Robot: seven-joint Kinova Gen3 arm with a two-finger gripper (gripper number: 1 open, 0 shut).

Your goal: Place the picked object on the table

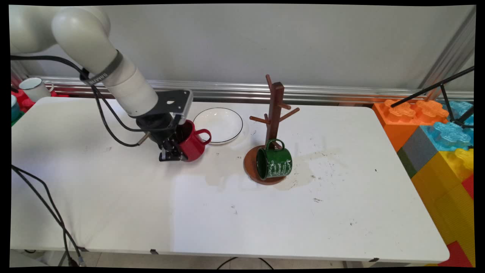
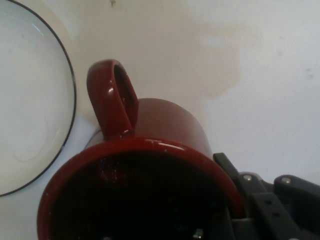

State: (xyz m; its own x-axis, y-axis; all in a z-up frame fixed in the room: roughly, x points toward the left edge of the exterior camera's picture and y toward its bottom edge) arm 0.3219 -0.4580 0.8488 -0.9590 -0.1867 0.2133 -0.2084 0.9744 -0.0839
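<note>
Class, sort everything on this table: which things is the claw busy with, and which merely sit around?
In hand: black two-finger claw; glossy red ceramic mug, gripped at its rim.

Lying about: dark-rimmed round white plate; brown wooden mug tree; green enamel mug, hanging by its handle from a low peg of the tree; white mug at far left.

The mug [image 1: 193,144] [image 2: 145,165] at the black claw [image 1: 172,151] is a glossy deep red, dark inside, and the plate [image 1: 219,125] [image 2: 30,100] just beside it is plain white with a thin black line round its rim. The mug rack [image 1: 273,113] is reddish-brown wood on a round base of the same tone, and the mug [image 1: 274,163] hanging just above that base is dark green enamel with pale white lettering across its side. The counter [image 1: 227,212] is white with small dark scuffs and a faint brownish stain, and off its right end the big blocks [image 1: 435,144] are orange, light blue, grey, yellow and red.
</note>
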